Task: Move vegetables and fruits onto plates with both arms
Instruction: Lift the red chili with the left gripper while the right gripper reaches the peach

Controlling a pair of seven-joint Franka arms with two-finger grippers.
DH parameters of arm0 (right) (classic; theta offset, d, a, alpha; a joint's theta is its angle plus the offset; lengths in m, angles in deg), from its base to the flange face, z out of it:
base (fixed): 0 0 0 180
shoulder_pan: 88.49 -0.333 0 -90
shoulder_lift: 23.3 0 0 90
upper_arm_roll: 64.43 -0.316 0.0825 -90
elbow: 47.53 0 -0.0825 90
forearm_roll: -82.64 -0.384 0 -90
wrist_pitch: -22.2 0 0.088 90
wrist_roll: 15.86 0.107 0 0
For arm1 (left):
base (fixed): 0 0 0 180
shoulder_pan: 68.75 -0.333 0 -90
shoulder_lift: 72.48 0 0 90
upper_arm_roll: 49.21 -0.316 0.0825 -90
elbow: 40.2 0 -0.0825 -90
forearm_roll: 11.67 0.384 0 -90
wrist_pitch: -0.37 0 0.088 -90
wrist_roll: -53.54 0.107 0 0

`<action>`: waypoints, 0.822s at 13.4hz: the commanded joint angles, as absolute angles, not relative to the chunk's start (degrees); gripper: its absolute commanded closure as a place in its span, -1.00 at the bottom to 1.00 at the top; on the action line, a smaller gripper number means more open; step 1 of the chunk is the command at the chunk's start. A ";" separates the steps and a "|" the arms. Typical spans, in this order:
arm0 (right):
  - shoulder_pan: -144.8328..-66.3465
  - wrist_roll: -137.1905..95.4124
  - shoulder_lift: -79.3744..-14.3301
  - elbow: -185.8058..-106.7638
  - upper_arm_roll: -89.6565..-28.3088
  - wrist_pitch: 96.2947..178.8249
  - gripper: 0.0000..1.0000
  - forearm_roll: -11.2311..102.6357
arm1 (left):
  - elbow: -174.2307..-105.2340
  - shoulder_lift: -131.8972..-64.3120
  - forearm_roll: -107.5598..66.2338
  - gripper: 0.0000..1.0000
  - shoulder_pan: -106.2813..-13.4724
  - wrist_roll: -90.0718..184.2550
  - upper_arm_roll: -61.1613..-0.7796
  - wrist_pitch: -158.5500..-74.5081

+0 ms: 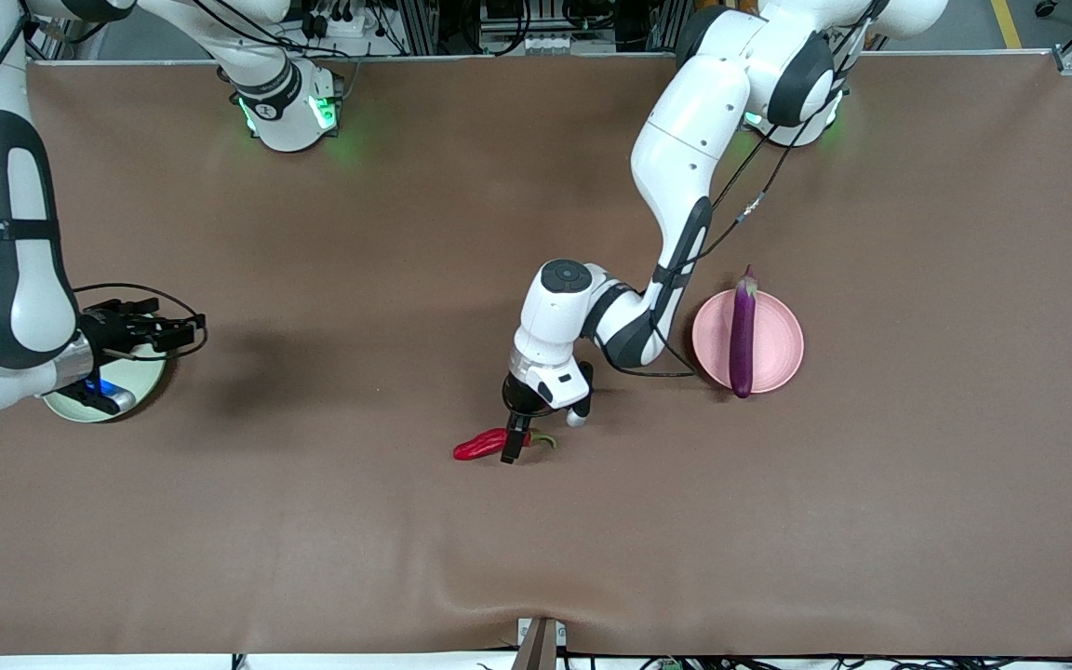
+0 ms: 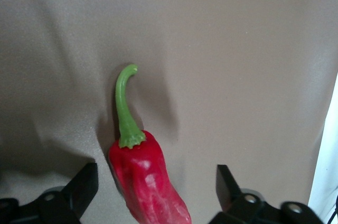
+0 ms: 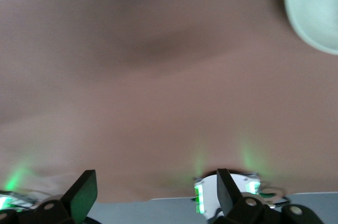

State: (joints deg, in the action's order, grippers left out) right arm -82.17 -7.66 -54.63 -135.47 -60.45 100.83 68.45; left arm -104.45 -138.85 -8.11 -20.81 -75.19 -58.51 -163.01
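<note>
Straddling the chili pepper (image 2: 145, 182) on the table, the left tool (image 2: 156, 187) stands wide, fingers either side.

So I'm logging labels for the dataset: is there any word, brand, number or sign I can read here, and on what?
None can be read.
Right arm's base collar: dark band with pale marks, too small to read.
Chili, eggplant, pink plate, green plate: no text.
</note>
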 commanded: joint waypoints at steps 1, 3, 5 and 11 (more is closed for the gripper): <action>-83.39 -2.42 -53.10 -135.86 -60.39 99.46 -1.00 65.50 | -101.72 -141.39 -8.77 0.29 -20.50 -75.66 -59.23 -163.63; -83.92 -1.71 -53.10 -135.42 -60.39 99.46 -1.00 65.50 | -101.72 -141.48 -8.77 1.00 -20.50 -75.39 -59.31 -163.63; -83.92 -1.71 -53.10 -135.33 -60.39 99.37 -1.00 65.41 | -101.81 -141.48 -8.77 1.00 -20.41 -75.31 -59.23 -163.63; -85.93 6.45 -53.10 -132.96 -60.39 97.00 -1.00 57.52 | -102.25 -132.36 -9.65 1.00 -20.76 -75.57 -58.26 -153.13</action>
State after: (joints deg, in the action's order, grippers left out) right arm -84.12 2.44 -53.98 -133.10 -60.67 97.70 60.67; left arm -102.26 -137.48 -8.92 -20.73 -75.19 -58.50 -160.17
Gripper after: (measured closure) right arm 0.000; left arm 0.630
